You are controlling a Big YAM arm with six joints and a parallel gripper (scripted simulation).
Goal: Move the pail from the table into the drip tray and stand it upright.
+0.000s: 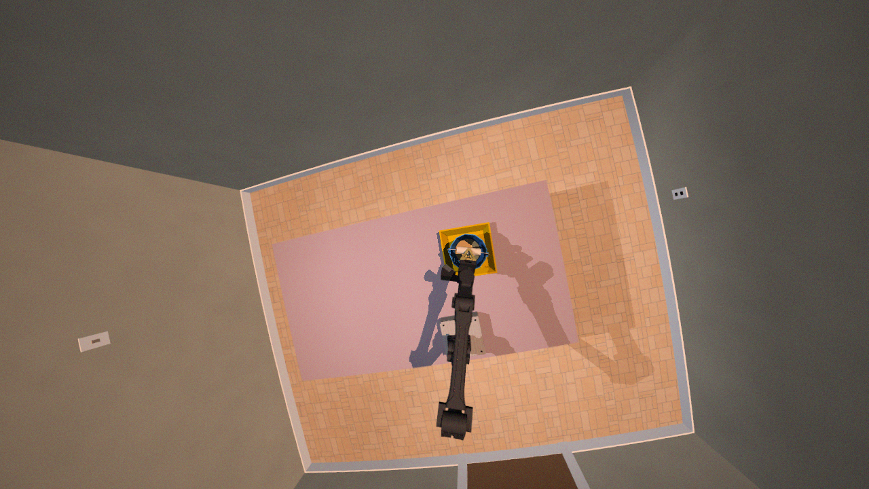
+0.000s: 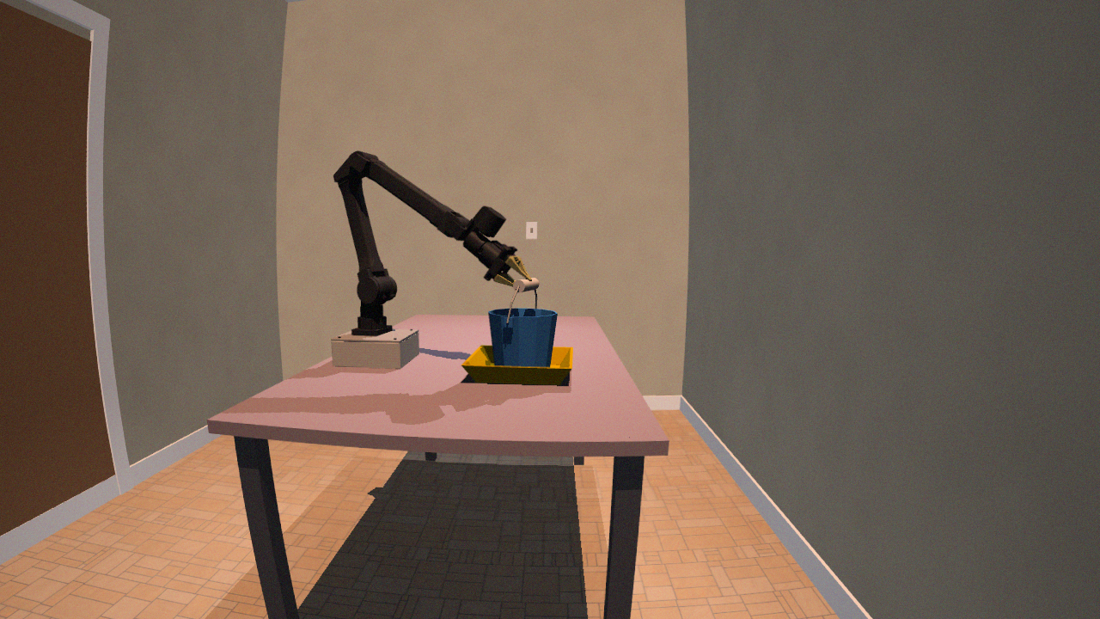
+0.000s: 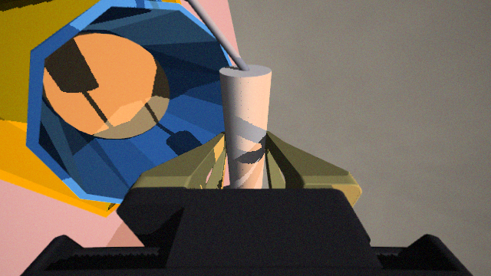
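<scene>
The pail (image 2: 522,337) looks like smooth matt blue plastic, with a thin grey metal-looking wire handle (image 3: 220,36) and a pale, finely speckled grip (image 3: 245,115). The drip tray (image 2: 516,371) is plain yellow, matt. The bench (image 2: 430,415) top is flat matt pink. The arm (image 2: 407,196) is dull black; the floor (image 2: 730,554) looks like wood parquet.

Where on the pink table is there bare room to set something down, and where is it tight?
Bare: the wide stretch of the pink table on the side of the black arm away from the yellow drip tray, and the front strip toward the exterior camera. Crowded: the tray, nearly filled by the blue pail, whose pale handle grip the gripper holds, and the grey base block.
</scene>
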